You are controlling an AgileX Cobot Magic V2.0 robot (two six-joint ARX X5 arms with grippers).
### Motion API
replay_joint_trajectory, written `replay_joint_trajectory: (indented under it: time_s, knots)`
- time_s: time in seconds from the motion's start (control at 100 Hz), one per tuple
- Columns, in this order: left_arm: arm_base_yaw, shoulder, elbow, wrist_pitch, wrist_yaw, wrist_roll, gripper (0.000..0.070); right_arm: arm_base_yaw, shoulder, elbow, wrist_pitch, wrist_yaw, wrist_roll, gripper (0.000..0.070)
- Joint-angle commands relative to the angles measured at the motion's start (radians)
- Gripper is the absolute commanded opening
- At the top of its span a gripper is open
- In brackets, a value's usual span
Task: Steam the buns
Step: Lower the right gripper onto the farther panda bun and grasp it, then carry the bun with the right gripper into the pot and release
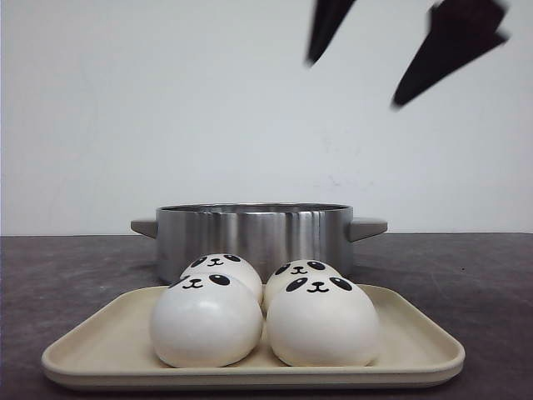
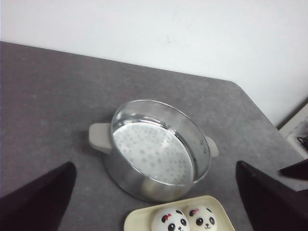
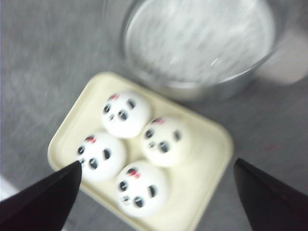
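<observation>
Four white panda-face buns sit close together on a cream tray (image 1: 416, 350): front left (image 1: 206, 321), front right (image 1: 322, 323), back left (image 1: 223, 268), back right (image 1: 300, 271). All of them show in the blurred right wrist view (image 3: 126, 113) (image 3: 166, 139) (image 3: 100, 155) (image 3: 140, 187). Two show in the left wrist view (image 2: 169, 220) (image 2: 204, 217). My right gripper (image 1: 353, 83) (image 3: 157, 164) is open and empty, high above the tray. My left gripper (image 2: 155, 166) is open and empty, high up, well short of the pot. It does not show in the front view.
A steel steamer pot (image 1: 254, 233) with two grey handles stands just behind the tray; its perforated floor (image 2: 151, 151) is bare. It also shows in the right wrist view (image 3: 207, 86). The grey table's far right corner (image 2: 240, 89) meets a white wall.
</observation>
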Motion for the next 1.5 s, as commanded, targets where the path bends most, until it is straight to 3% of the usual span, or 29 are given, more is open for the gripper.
replay_joint_trajectory:
  time_s: [0.0,0.12,0.26,0.65,0.7,0.76,0.81,0.85,1.06,1.27,1.37,1.49]
  knots:
    - [-0.012,0.004,0.018,-0.002,0.003,0.000,0.0638,0.014,0.067,0.019,-0.004,0.000,0.071,0.0615]
    - [-0.040,0.004,0.018,-0.010,0.003,0.000,0.0638,0.019,0.185,0.019,0.011,-0.029,0.084,0.0608]
    - [-0.072,0.004,0.018,-0.009,0.003,0.000,0.0638,0.016,0.315,0.019,0.041,-0.026,0.092,0.0562]
    - [-0.139,0.005,0.018,-0.009,-0.002,0.000,0.0638,0.015,0.539,0.019,0.194,-0.013,0.160,0.0538]
    - [-0.143,0.005,0.018,-0.009,-0.003,0.001,0.0638,0.016,0.546,0.019,0.198,-0.012,0.162,0.0476]
    - [-0.146,0.005,0.018,-0.009,-0.005,0.003,0.0638,0.016,0.546,0.019,0.199,0.001,0.161,0.0335]
    - [-0.149,0.005,0.018,-0.009,-0.006,0.003,0.0638,0.016,0.546,0.019,0.202,0.028,0.160,0.0178]
    - [-0.150,0.005,0.018,-0.009,-0.006,0.003,0.0638,0.018,0.544,0.020,0.203,0.051,0.154,0.0000]
    - [-0.154,0.005,0.018,-0.009,-0.013,0.003,0.0638,0.030,0.459,0.022,0.182,0.055,0.139,0.0010]
    - [-0.154,0.005,0.018,-0.008,-0.013,0.003,0.0638,0.086,0.242,0.080,0.119,-0.016,0.119,0.0008]
    - [-0.154,0.005,0.018,-0.001,-0.013,0.003,0.0638,0.116,0.148,0.146,0.140,0.084,0.088,0.0007]
    - [-0.154,0.005,0.018,0.012,-0.014,0.003,0.0638,0.126,0.113,0.265,0.212,0.234,-0.014,0.0006]
